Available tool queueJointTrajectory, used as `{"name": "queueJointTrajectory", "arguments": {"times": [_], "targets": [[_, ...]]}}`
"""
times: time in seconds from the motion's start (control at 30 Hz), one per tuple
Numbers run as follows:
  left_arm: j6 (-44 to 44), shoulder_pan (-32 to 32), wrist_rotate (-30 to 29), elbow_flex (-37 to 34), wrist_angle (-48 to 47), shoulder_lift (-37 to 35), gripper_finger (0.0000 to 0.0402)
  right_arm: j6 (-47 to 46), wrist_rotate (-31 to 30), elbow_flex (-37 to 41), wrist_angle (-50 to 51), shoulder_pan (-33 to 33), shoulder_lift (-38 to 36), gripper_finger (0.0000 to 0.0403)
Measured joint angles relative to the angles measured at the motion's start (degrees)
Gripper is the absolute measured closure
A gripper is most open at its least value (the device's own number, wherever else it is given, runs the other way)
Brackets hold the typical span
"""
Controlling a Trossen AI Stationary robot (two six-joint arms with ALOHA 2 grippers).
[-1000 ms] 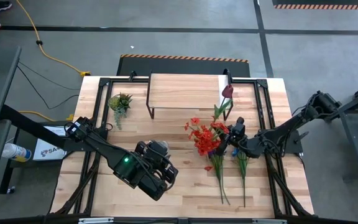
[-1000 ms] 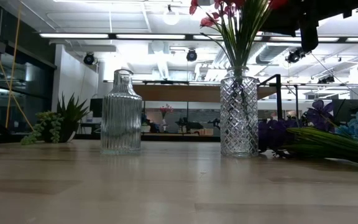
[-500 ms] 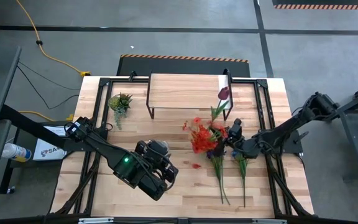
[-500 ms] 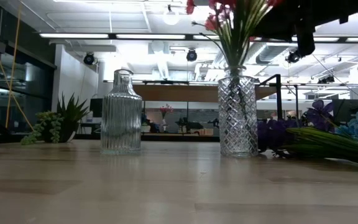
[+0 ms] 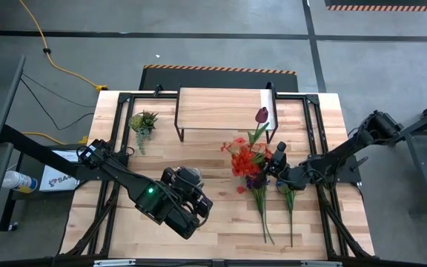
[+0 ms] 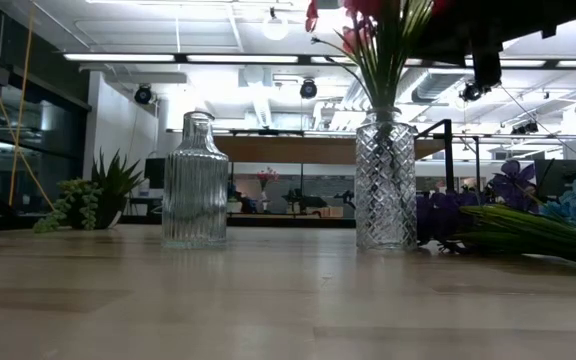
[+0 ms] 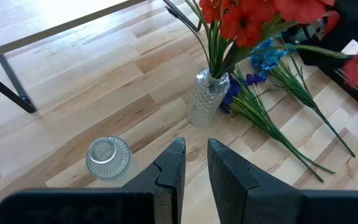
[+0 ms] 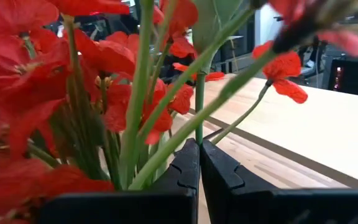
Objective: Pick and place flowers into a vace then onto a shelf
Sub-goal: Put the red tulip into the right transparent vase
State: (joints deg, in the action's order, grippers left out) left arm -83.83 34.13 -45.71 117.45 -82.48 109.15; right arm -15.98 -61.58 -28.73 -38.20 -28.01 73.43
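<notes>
Flowers (image 5: 245, 158) shifted slightly, right gripper (image 5: 276, 161) still clamping a stem

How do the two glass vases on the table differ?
The ribbed vase has vertical grooves, sloping shoulders and a narrow neck; the diamond-cut vase has a criss-cross pattern and straighter sides. The ribbed vase stands empty, while the diamond-cut vase holds red flowers on green stems. Blue and purple flowers lie on the table beside the diamond-cut vase, none by the ribbed one. Both are clear glass, upright on the table.
</notes>
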Motion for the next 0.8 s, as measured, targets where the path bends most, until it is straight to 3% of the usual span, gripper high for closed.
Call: {"name": "queueJointTrajectory", "arguments": {"times": [0.8], "targets": [[0.0,0.0,-0.5,0.0,-0.1,0.0,0.0298,-4.3,2.2,-0.1,6.5,-2.6,0.0,0.0403]]}}
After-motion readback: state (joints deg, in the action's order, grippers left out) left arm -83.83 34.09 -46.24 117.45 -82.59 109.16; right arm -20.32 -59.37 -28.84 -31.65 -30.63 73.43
